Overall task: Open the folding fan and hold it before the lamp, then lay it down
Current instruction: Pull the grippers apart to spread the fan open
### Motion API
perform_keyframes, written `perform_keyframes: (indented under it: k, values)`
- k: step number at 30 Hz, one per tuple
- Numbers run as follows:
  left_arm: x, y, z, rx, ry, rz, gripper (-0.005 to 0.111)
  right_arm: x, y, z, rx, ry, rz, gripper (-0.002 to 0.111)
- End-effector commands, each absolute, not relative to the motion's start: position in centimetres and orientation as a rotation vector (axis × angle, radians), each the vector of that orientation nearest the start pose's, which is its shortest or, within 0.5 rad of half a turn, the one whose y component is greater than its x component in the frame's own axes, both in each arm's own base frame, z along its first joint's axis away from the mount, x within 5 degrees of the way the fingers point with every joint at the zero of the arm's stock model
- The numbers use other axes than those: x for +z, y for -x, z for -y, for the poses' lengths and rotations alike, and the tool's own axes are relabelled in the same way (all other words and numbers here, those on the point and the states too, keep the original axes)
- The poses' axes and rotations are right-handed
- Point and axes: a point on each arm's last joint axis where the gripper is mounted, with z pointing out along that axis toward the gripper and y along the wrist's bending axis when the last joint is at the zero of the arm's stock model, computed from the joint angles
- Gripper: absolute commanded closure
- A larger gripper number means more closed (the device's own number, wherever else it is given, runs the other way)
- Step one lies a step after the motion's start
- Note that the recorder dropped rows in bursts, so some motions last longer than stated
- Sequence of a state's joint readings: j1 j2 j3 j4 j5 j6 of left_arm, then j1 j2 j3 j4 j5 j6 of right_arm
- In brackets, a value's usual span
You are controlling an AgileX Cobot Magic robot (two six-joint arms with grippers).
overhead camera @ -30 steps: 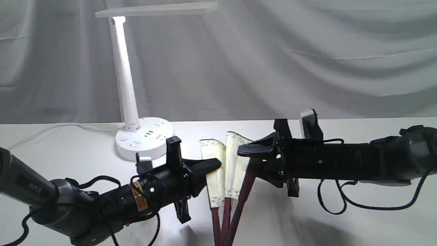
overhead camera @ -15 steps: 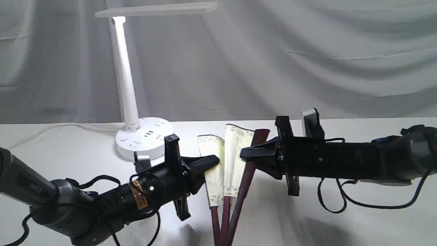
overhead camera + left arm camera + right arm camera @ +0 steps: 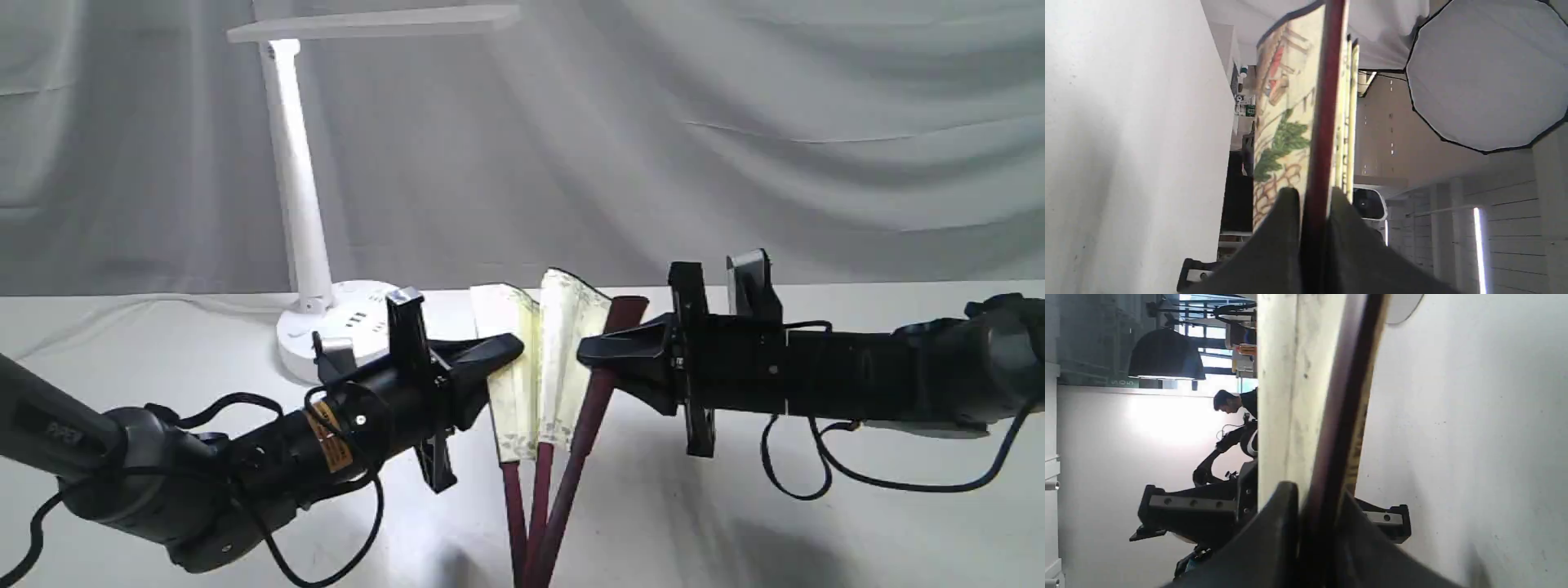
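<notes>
The folding fan [image 3: 535,371] stands upright, partly open at the middle of the table. Only a few cream pleats show, with maroon ribs converging below. My left gripper [image 3: 506,349] is shut on its left guard and my right gripper [image 3: 589,353] on its right maroon guard [image 3: 608,343]. In the left wrist view the gripper [image 3: 1314,196] pinches the maroon guard beside the painted leaf [image 3: 1284,122]. In the right wrist view the gripper [image 3: 1318,496] clamps the dark guard next to the leaf [image 3: 1278,396]. The white lamp [image 3: 298,188] stands behind and left, its round base [image 3: 326,331] just behind my left gripper.
A grey cloth backdrop [image 3: 735,147] hangs behind the white table [image 3: 816,539]. The lamp's light bar [image 3: 375,23] runs across the top above the fan's left side. A black cable [image 3: 816,482] droops under the right arm.
Both grippers have risen slightly with the fan. The right guard has swung out to the right and its top now shows, so the pleats are spread a little wider.
</notes>
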State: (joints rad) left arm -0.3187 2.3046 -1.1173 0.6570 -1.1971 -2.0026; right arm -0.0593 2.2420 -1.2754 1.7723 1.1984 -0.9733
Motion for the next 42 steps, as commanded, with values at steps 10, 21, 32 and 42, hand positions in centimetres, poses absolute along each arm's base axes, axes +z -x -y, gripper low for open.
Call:
perform_keyframes:
  k: [10,21,32,42]
  values:
    - [12.0,-39.6,17.7,-1.989,0.831,-1.672,0.107,12.6,-41.7,-6.0,1.769,-0.309,-2.140,0.108]
    - [12.0,-39.6,17.7,-1.986,0.827,-1.670,0.107,12.6,-41.8,-5.1,1.758,-0.329,-2.129,0.108]
    - [12.2,-40.1,17.2,-1.972,0.904,-1.587,0.107,12.6,-42.1,-2.3,1.730,-0.416,-2.095,0.108]
    - [12.4,-40.4,17.2,-1.931,0.963,-1.485,0.107,12.6,-42.1,0.5,1.693,-0.478,-2.059,0.108]
